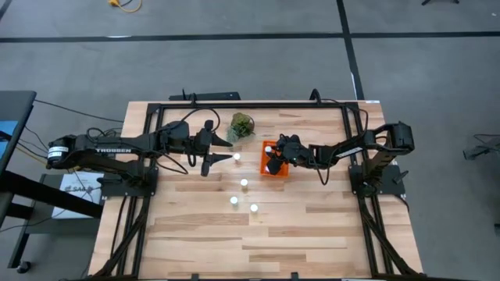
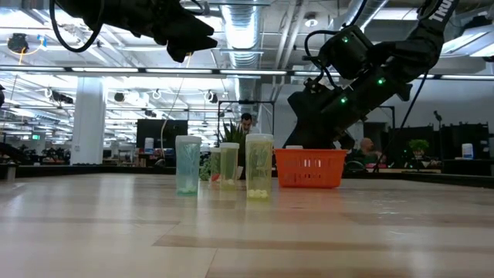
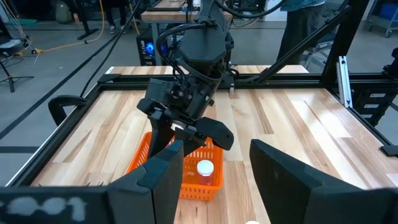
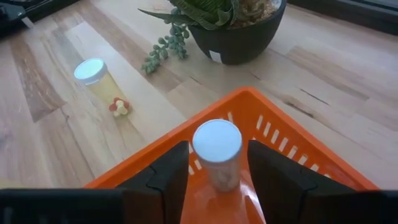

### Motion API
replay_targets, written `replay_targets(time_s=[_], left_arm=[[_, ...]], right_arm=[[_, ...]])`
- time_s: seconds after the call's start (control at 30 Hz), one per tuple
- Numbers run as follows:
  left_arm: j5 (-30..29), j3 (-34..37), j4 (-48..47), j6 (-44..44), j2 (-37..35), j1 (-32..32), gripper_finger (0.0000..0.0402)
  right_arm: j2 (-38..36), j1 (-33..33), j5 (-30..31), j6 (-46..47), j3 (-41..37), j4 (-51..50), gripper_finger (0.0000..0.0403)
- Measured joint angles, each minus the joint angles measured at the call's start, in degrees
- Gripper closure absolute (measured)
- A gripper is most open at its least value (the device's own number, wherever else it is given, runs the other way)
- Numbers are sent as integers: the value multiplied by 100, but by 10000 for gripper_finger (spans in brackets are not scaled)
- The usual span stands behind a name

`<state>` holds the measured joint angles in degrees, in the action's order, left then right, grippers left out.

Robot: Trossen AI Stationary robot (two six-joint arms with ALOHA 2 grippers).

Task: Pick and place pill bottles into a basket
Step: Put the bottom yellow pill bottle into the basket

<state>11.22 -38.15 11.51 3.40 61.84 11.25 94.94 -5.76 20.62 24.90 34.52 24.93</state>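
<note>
The orange basket [image 1: 275, 168] stands on the table right of centre and also shows in the low view [image 2: 310, 168]. My right gripper [image 4: 217, 149] is open and reaches down into the basket. Its fingers stand on either side of a white-capped pill bottle [image 4: 217, 146] that stands upright on the basket floor; the bottle also shows in the left wrist view [image 3: 205, 169]. My left gripper [image 3: 217, 149] is open and empty, raised above the table left of the basket [image 1: 209, 161]. Several more bottles stand upright on the table [image 1: 237, 157] [image 1: 244, 183] [image 1: 233, 200] [image 1: 254, 208].
A potted green plant [image 1: 241, 126] stands just beyond the basket, toward the far edge. A few small coloured pieces [image 4: 119, 107] lie inside one bottle [image 4: 92, 73]. A black frame [image 1: 250, 104] runs round the table. The near half of the table is bare wood.
</note>
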Motion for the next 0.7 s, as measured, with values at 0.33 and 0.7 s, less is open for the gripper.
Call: replay_targets(time_s=[0.33, 0.7], left_arm=[[0, 0, 0, 1, 1, -2, 225], [-213, 0, 8, -61, -6, 50, 225]], right_arm=[[-431, 13, -275, -141, 2, -314, 244], [-1671, 667, -282, -927, 2, -583, 236]])
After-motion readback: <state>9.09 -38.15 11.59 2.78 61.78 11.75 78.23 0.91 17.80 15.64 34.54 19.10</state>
